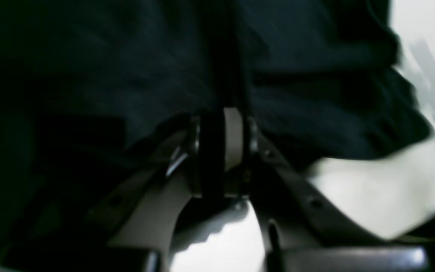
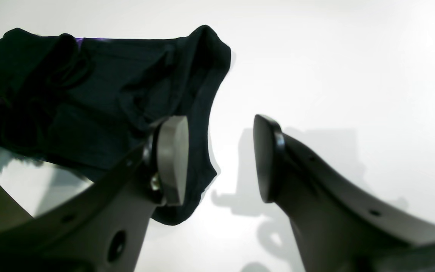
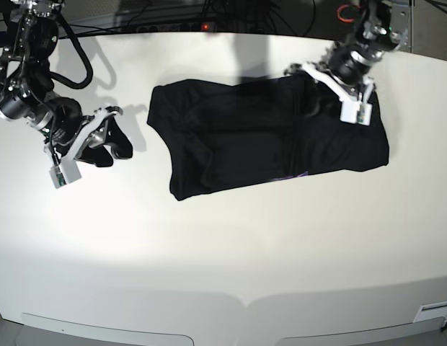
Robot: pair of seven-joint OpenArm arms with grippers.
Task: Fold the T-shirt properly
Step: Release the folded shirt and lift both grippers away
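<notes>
The black T-shirt [image 3: 267,137] lies roughly spread on the white table, plain side up. A thin purple strip of print [image 3: 288,175] peeks out at its front edge. My left gripper [image 3: 317,94] is at the shirt's back right part. In the blurred left wrist view the gripper [image 1: 223,139] is shut on a fold of the black cloth [image 1: 315,113]. My right gripper [image 3: 112,140] is open and empty, left of the shirt and apart from it. In the right wrist view its fingers [image 2: 172,158] stand wide apart, with the shirt [image 2: 89,98] beyond them.
The white table [image 3: 223,252] stretches wide in front of the shirt, with its front edge [image 3: 245,303] near the bottom of the base view. Cables and a power strip [image 3: 180,27] run along the far edge behind the arms.
</notes>
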